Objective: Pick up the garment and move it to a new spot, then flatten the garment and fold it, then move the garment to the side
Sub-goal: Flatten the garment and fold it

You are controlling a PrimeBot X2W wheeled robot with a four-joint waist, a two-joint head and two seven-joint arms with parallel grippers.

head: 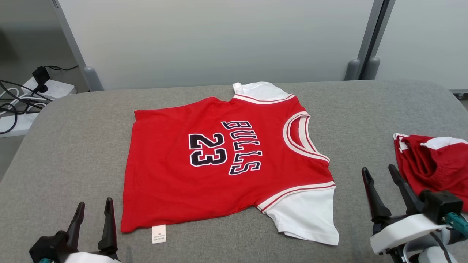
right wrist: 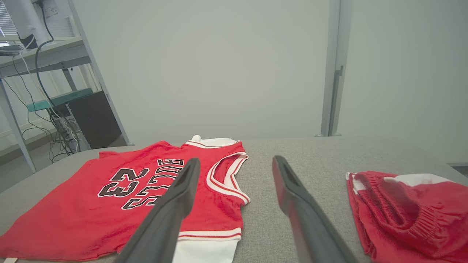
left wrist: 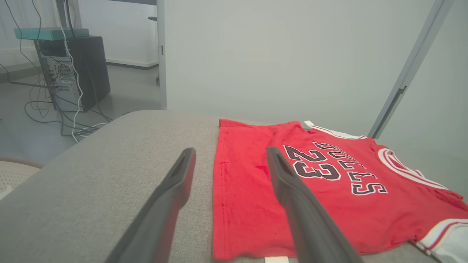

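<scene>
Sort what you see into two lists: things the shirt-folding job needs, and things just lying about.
Job: red shirt, grey table, left pincer, right pincer, both open.
Lying about: crumpled red cloth, power strip, cables, computer tower.

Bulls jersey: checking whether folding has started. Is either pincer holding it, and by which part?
Nothing is held. The left pincer and right pincer are both open, clear of the Bulls jersey lying flat.

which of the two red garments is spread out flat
The BULLS 23 jersey in the middle, spread flat with its print showing; the other red garment lies bunched up off to the right.
</scene>
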